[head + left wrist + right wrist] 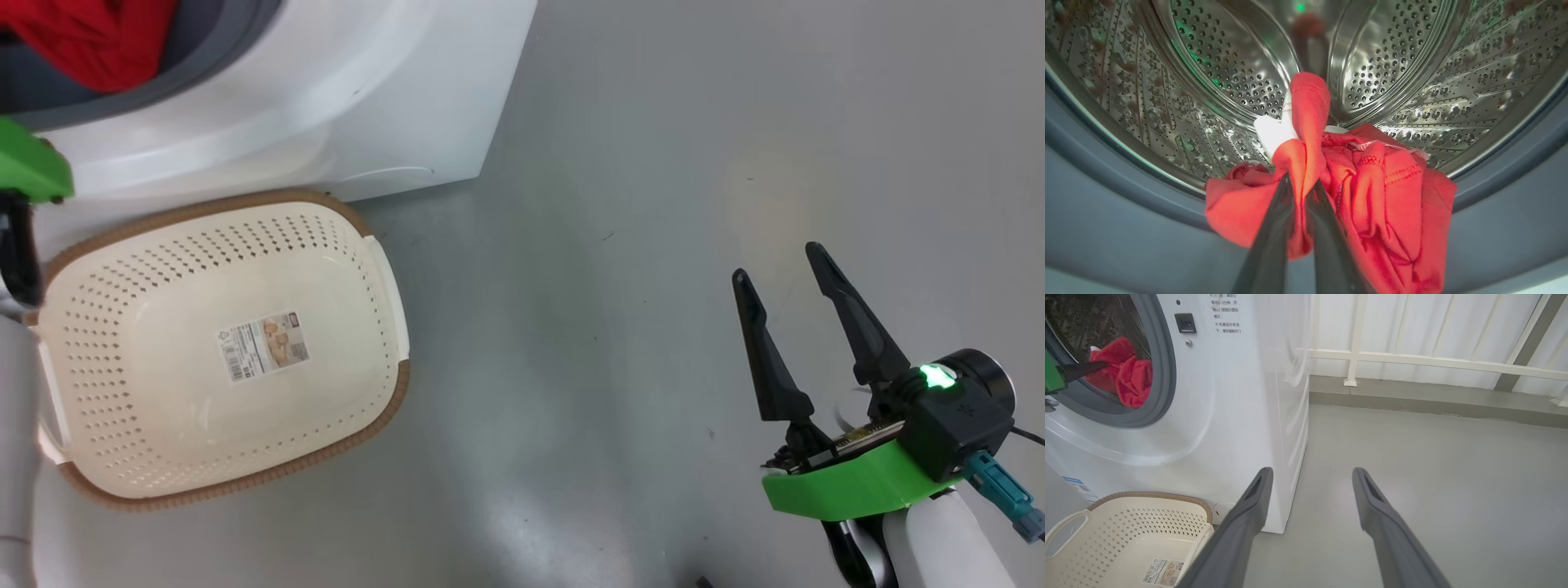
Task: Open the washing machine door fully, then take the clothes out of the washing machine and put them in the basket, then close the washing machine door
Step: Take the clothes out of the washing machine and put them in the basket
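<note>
From the head, we see the basket [163,425] on the smooth grey floor [653,163], far left of our right gripper [775,263], whose fingers stand wide apart with nothing between them. A paper label [263,345] with a barcode sticks to the basket's bottom; its words are too small to read.

At the left wrist, our left gripper [1302,181] pinches the clothes [1392,183] tight. They are bright red with some white, bunched at the mouth of the shiny holed drum [1229,61].

At the right wrist, the white washing machine [1241,396] stands ahead and left of the wide fingers, with tiny print we cannot read and a blue label [1079,488] low down. A white railing [1433,361] runs far ahead.
</note>
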